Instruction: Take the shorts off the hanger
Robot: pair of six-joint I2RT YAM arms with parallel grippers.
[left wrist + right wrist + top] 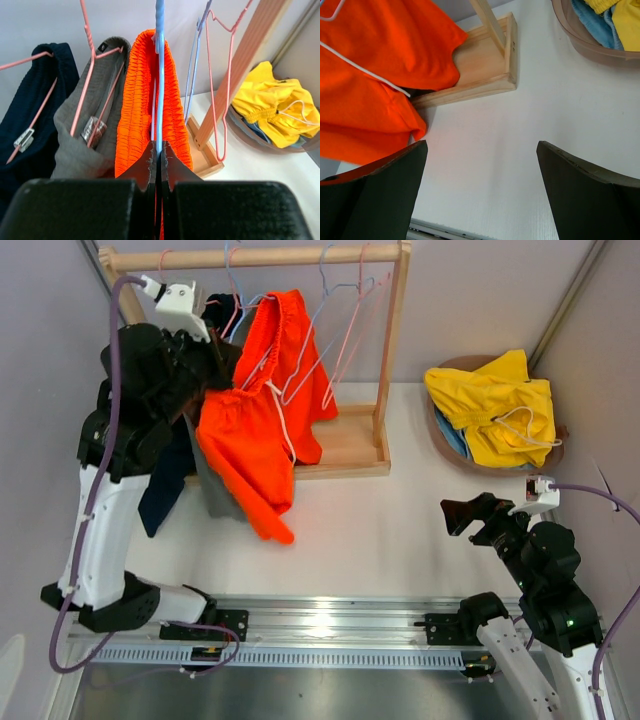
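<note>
Pinching the blue hanger that holds the orange shorts (137, 100) at centre frame, the left gripper (158, 152) is pressed together. The cloth looks soft and light, likely best held by its ruched waistband; the right gripper (480, 150) is spread.

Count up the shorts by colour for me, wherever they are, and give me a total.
Navy shorts: 1
Grey shorts: 1
Orange shorts: 1
Yellow shorts: 1
Light blue shorts: 1
Total: 5
</note>
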